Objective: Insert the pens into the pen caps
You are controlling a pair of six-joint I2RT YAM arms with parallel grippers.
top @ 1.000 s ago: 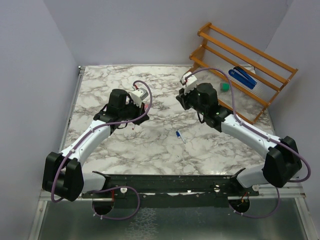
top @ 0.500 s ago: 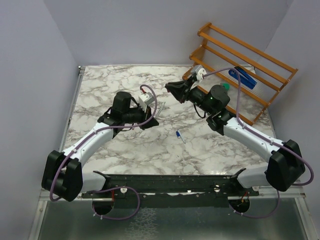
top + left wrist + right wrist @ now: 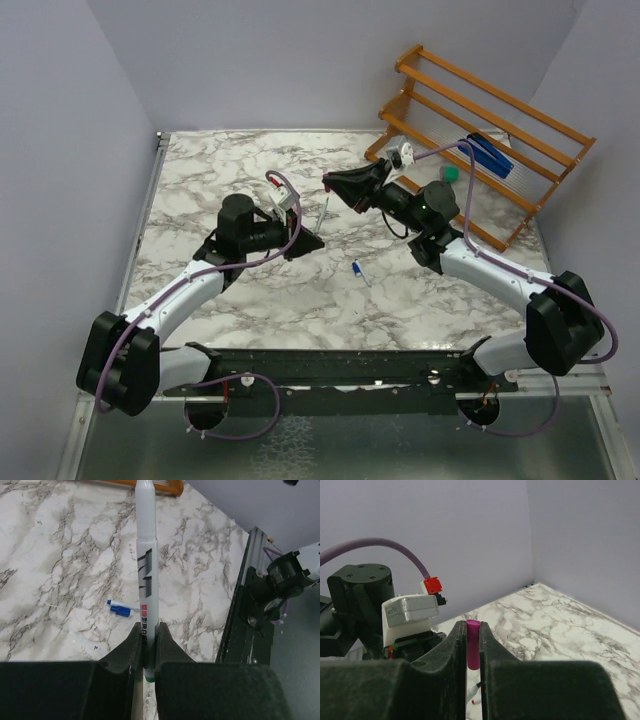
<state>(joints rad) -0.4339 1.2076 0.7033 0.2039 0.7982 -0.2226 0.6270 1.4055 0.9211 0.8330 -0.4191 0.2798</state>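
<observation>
Between the left fingers, held pen (image 3: 148,580): a thin white stick pen with black and red print. Its lower end is pinched, and the long shaft runs out past the fingertips. From above (image 3: 322,215) it slants up toward the right gripper, its tip close to that gripper's fingertips.
Left gripper (image 3: 148,630): closed tight on the held pen, with the jaws only a pen's width apart. It is raised above the table (image 3: 305,243).
Pink cap (image 3: 473,650): a short magenta tube standing lengthwise between the right fingers. Its open rim faces down and nothing is in it.
Right gripper (image 3: 473,626): clamped on the pink cap, with a narrow gap. It points toward the left gripper (image 3: 332,182).
Loose pen (image 3: 359,272): a short white pen with a blue end (image 3: 122,608), lying flat. It is below both grippers and on the arm-base side of them, touching neither.
Table (image 3: 200,180): marbled white and grey, lying under both hands.
Wrist camera box (image 3: 410,610): silver-white with a red plug, facing the right gripper from the left arm.
Purple cable (image 3: 375,547): arches over that box.
Green block (image 3: 452,174): behind the right gripper, at the foot of the rack.
Rack (image 3: 430,100): orange slatted wood, beyond the right arm.
Blue stapler-like object (image 3: 487,155): resting on the rack.
</observation>
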